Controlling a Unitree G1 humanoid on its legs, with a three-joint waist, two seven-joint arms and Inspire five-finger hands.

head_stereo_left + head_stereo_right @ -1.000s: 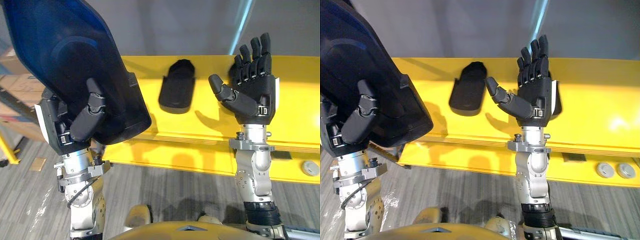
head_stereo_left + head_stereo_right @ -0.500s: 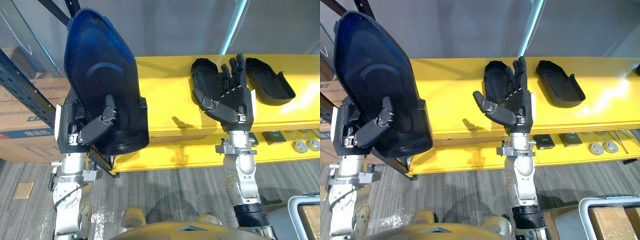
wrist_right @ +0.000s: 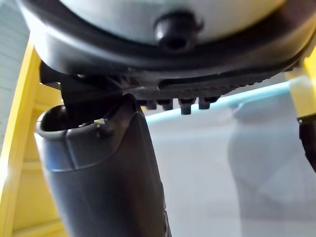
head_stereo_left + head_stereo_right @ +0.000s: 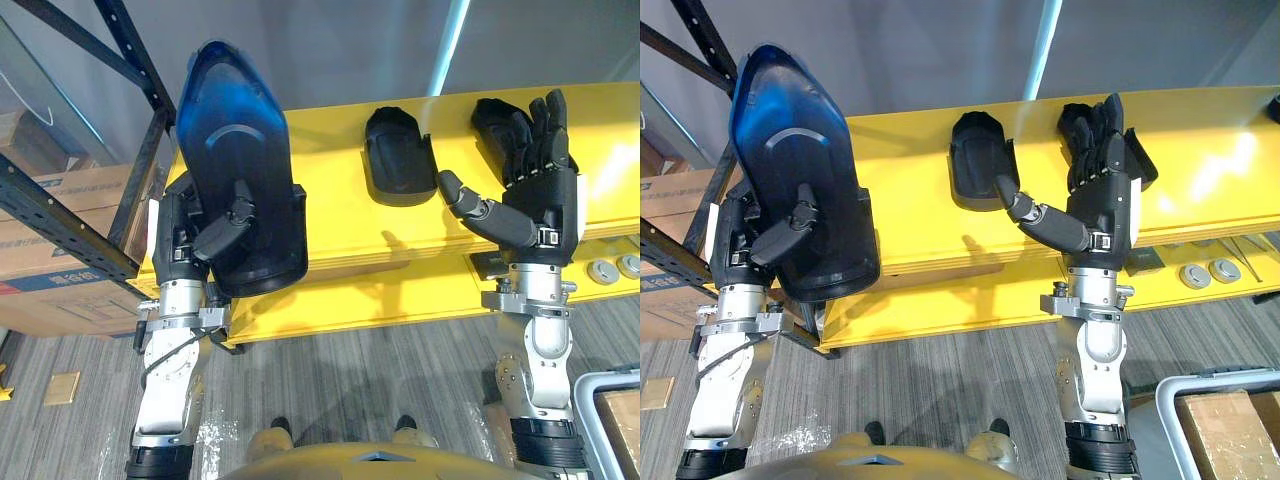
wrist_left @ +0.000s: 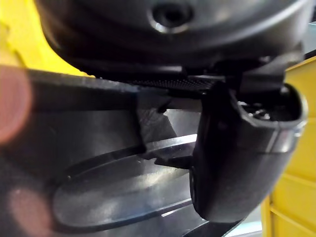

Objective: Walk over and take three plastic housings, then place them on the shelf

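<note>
Gripping a tall dark housing [image 4: 235,150] upright, the left hand [image 4: 180,240] lays its thumb across the shell's hollow face in the left eye view. The housing's lower edge overlaps the yellow shelf's [image 4: 330,215] front lip, with a black rack post [image 4: 140,55] near its left edge. Bare shelf separates it from a second housing [image 4: 398,165] lying flat.

In the right eye view the right hand [image 4: 1100,205] is raised with straight fingers, holding nothing; a third housing [image 4: 1072,110] on the shelf sits partly behind its fingertips.

Left wrist view: the thumb [image 5: 237,148] presses the housing's inner face.

Right wrist view: the right thumb [image 3: 108,177] stands free, the shelf's yellow edge alongside.
</note>
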